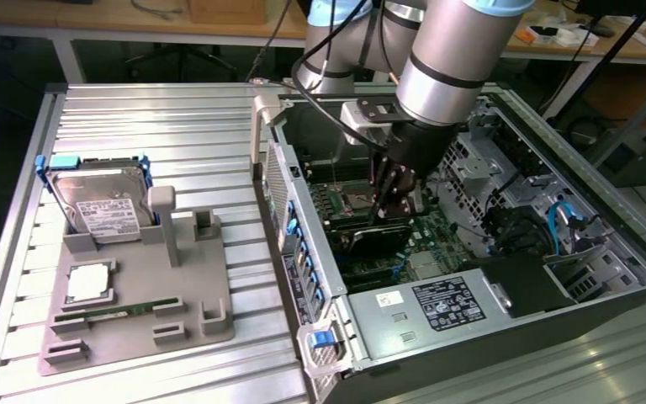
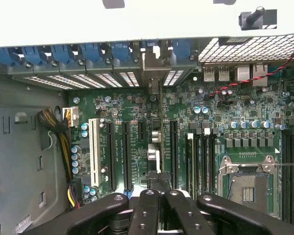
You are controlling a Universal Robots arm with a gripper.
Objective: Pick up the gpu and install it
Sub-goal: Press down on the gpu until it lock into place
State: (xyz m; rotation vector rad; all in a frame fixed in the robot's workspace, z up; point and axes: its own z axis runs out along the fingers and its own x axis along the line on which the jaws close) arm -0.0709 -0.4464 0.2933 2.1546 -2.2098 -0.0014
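The pick-up part looks done: the gripper (image 1: 397,192) is down inside the open computer case (image 1: 300,194), and in the wrist view its fingers (image 2: 148,205) are pressed close together on the gpu (image 2: 154,147). The card is seen edge-on as a thin strip that runs from the fingertips to its silver bracket at the case's rear wall. It stands upright over the motherboard (image 2: 245,112), in line with the long expansion slots. Whether its lower edge is already seated in a slot or just above one is hard to tell from these angles, so the install itself may be unfinished. Beside the case, on the exterior view's left, a grey holder (image 1: 205,286) carries the hard drive (image 1: 104,206) and the memory stick (image 1: 121,311), and its upright posts hold nothing. Case and holder both rest on a ribbed metal table (image 1: 155,126). Behind them are wooden benches (image 1: 98,17) in a workshop-like room.
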